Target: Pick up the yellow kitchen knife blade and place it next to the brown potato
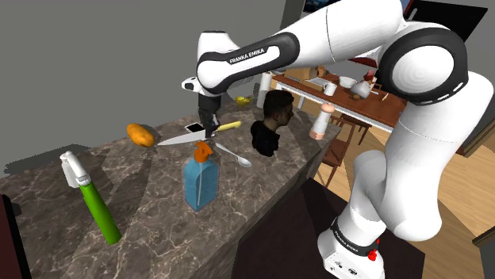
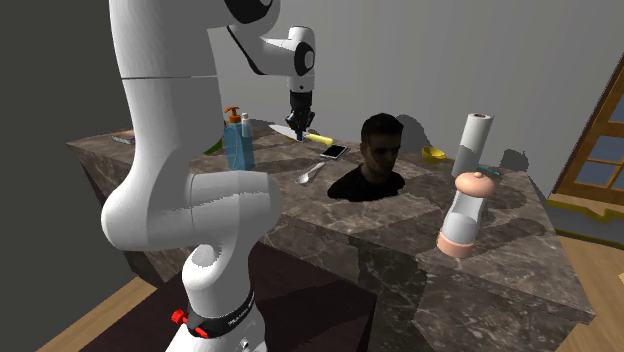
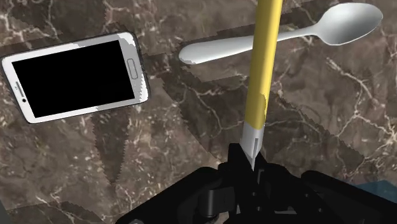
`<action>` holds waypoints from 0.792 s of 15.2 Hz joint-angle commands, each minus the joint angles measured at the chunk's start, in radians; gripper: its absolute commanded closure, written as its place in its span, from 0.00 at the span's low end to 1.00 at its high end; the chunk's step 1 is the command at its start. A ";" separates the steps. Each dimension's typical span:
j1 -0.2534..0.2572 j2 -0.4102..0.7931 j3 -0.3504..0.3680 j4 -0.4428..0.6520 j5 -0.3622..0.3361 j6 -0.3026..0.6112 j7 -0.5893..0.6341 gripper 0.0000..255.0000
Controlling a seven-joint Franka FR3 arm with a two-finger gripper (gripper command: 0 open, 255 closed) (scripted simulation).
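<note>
**A:** Where is the knife?

**B:** In the gripper [image 1: 208,133]. The black fingers pinch the knife [image 1: 186,138] on the steel, just past its yellow handle. In the wrist view the handle runs out from between them, above the marble. In the shoulder view the knife sits at centre frame, lying roughly level. Its blade tip points left and its handle points right, and it looks lifted off the stone.

**A:** And the potato?

**B:** The orange-brown potato [image 1: 140,135] is left of centre. It lies close to the far edge of the countertop [image 1: 151,231], where the grey wall [image 1: 79,63] rises. The blade tip is near it but not touching.

**A:** What crowds the space?

**B:** Just below the knife a blue bottle [image 1: 200,182] with an orange top stands upright. A spoon [image 1: 235,155] lies just to its right. A phone [image 1: 194,127] lies flat beside the gripper, towards the wall. A dark bust [image 1: 272,120] stands right of centre. At lower left a green-handled hammer lies flat, well apart from the potato.

**A:** Any open room?

**B:** Bare marble spreads between the potato, the green-handled hammer and the blue bottle. The countertop's near edge runs diagonally from the bottom of the frame up to the right, past the bust. The strip between the potato and the wall-side edge is narrow.
</note>
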 commanded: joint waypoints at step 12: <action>-0.013 0.092 0.014 -0.081 0.066 0.159 -0.049 1.00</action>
